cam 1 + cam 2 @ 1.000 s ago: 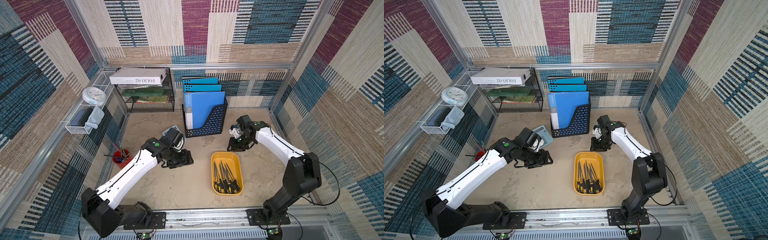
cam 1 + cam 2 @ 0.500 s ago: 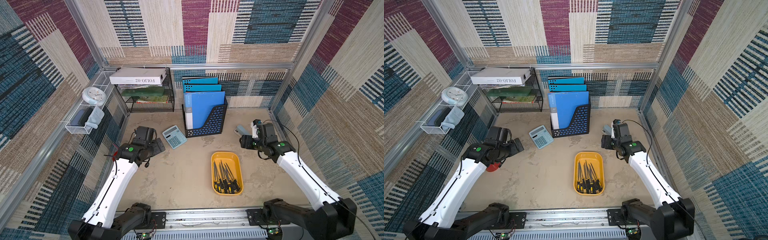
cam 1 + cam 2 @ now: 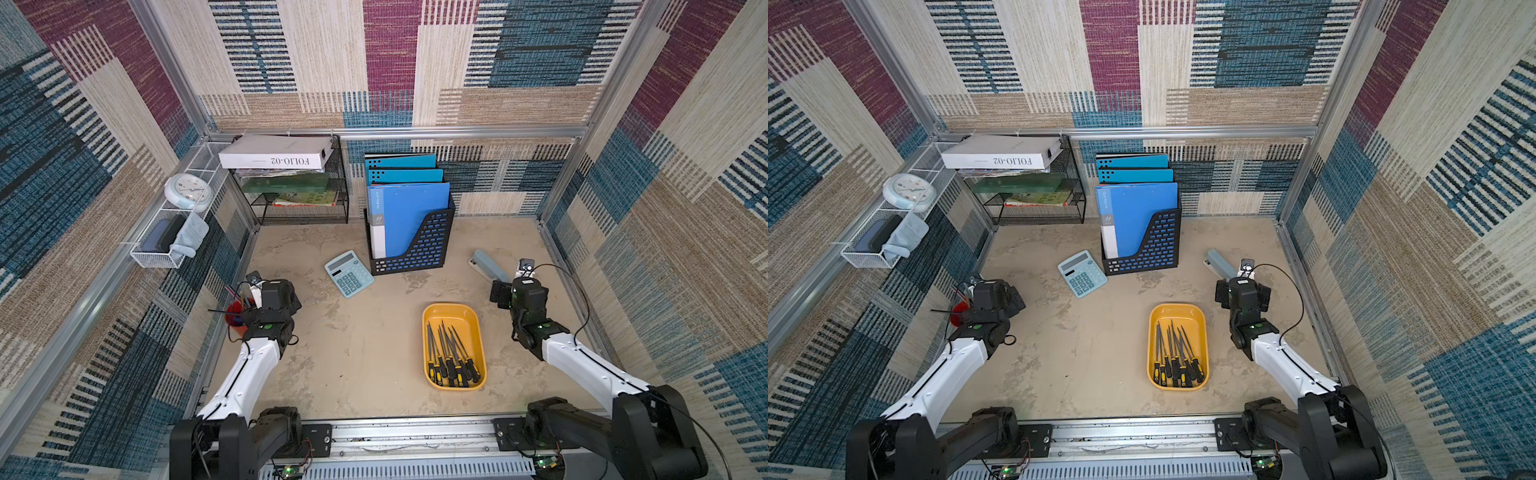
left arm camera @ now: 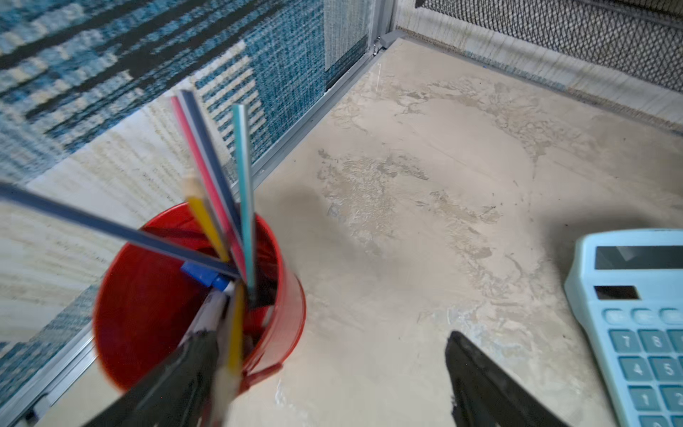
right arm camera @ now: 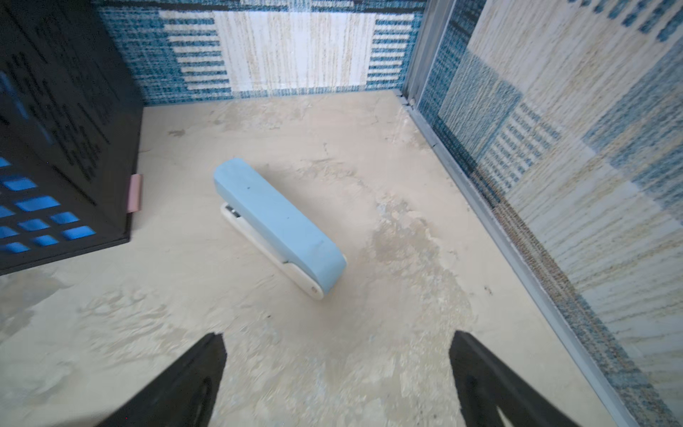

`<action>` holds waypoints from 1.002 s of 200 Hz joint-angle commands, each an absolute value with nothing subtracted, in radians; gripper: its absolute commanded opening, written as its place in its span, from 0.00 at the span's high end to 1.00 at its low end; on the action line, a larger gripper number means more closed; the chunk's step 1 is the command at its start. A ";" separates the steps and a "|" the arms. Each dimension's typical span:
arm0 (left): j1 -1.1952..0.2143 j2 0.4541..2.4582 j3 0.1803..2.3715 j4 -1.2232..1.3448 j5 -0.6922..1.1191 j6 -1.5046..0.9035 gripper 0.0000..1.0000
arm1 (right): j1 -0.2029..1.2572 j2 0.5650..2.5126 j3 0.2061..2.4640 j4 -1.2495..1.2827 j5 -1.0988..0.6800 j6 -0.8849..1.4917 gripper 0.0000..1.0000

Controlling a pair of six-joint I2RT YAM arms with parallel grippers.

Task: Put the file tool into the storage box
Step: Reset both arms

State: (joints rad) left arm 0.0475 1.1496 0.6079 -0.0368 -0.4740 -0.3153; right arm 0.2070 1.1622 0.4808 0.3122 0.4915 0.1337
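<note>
White left arm (image 3: pixel 253 370), right arm (image 3: pixel 590 365) bent low, jaws spread

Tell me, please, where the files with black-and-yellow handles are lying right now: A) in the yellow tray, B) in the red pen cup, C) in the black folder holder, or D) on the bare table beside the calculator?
A: the files lie bundled together inside the yellow tray, handles toward its near end, and no file shows anywhere else in the top views.
</note>
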 commanded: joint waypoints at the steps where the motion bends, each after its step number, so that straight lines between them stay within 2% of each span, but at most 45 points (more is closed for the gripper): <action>1: 0.052 1.220 0.579 0.202 -0.407 -0.206 0.01 | 0.189 1.185 0.432 0.599 0.510 0.033 0.01; 27: 0.052 1.276 0.485 0.400 -0.337 -0.221 0.01 | 0.160 1.225 0.366 0.777 0.469 0.000 0.01; 40: 0.051 1.311 0.485 0.412 -0.288 -0.204 0.01 | 0.158 1.243 0.334 0.849 0.454 -0.013 0.01; 69: 0.052 1.365 0.449 0.536 -0.303 -0.195 0.01 | 0.139 1.297 0.275 0.996 0.406 -0.030 0.01; 96: 0.036 1.420 0.500 0.494 -0.273 -0.158 0.00 | 0.118 1.416 0.264 1.130 0.416 -0.038 0.01; 116: 0.031 1.419 0.487 0.521 -0.263 -0.147 0.00 | 0.093 1.512 0.289 1.185 0.371 -0.025 0.01; 130: 0.029 1.421 0.485 0.527 -0.260 -0.145 0.01 | 0.071 1.485 0.303 1.101 0.331 0.001 0.01; 170: 0.005 1.476 0.454 0.650 -0.238 -0.103 0.01 | 0.026 1.495 0.264 1.171 0.266 0.032 0.01; 186: -0.004 1.492 0.459 0.659 -0.252 -0.097 0.01 | 0.024 1.535 0.233 1.276 0.278 0.034 0.01; 200: -0.007 1.493 0.459 0.661 -0.255 -0.097 0.00 | 0.022 1.517 0.244 1.225 0.269 0.039 0.00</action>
